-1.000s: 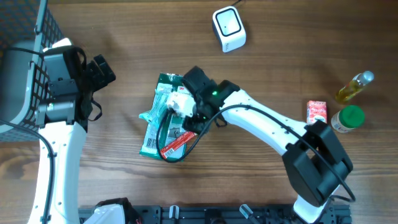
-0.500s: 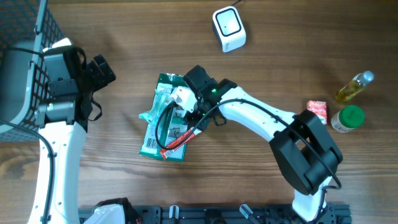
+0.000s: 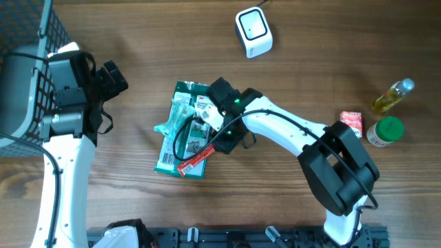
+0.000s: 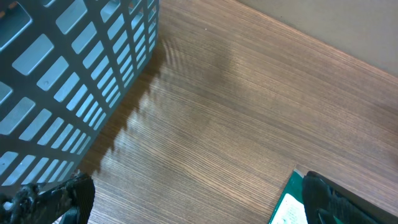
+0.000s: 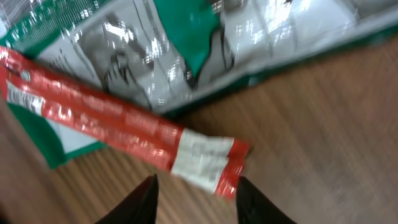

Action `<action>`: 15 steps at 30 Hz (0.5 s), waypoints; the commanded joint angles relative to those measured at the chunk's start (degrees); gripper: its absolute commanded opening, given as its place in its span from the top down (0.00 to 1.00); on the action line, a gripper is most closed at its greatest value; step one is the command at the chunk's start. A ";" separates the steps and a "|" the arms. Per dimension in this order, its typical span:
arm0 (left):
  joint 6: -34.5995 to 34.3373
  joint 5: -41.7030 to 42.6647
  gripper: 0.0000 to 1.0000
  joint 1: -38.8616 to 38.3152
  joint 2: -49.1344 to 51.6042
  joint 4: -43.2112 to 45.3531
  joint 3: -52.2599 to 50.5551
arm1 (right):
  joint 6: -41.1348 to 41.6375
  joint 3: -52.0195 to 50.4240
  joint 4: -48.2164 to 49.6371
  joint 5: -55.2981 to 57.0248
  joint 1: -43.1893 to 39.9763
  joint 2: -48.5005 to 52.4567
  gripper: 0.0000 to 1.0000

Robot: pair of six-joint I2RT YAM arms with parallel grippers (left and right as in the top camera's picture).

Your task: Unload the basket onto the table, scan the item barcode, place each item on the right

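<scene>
1. Bare counter (image 3: 324,55) lay open between the green bag (image 3: 180,131) at mid-counter and the scanner (image 3: 253,31) near the far edge. A wire basket (image 3: 21,41) closed off the left edge.
2. Your left gripper (image 3: 110,78) hung just beside the basket with its jaws wide apart and holding nothing, well apart from the bag.
3. The red stick packet (image 3: 196,158) lay slantwise over the bag's lower right corner, its white end on bare wood.
4. Your right gripper (image 5: 198,190) hovered at that white end. Its jaws stood apart, with the packet's end between them.
5. From overhead, your right arm (image 3: 289,134) hid the bag's right side. The wrist view was blurred, and the packet's print could not be read.
6. A bottle (image 3: 393,95), a green-lidded jar (image 3: 387,131) and a small red carton (image 3: 351,122) stood clustered at the right edge, well apart from the bag.
</scene>
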 commanded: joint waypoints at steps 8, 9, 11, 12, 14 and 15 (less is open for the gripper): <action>0.50 -0.52 0.00 0.33 0.07 0.20 0.44 | -0.26 0.24 2.01 -6.56 -0.09 -5.42 0.59; 0.50 -0.52 0.00 0.33 0.07 0.22 0.44 | -1.66 0.24 3.54 -6.60 -0.09 -5.55 0.53; 0.50 -0.52 0.00 0.33 0.07 0.20 0.44 | -5.53 0.02 5.03 -6.58 0.04 -5.20 0.43; 0.50 -0.52 0.00 0.33 0.07 0.20 0.44 | -8.11 -0.11 5.09 -6.58 0.13 -4.85 0.41; 0.50 -0.52 0.00 0.33 0.07 0.20 0.44 | -13.75 -0.17 4.15 -6.58 0.35 -4.09 0.41; 0.50 -0.52 0.00 0.33 0.07 0.22 0.44 | -18.25 -0.17 3.06 -6.56 0.37 -3.39 0.41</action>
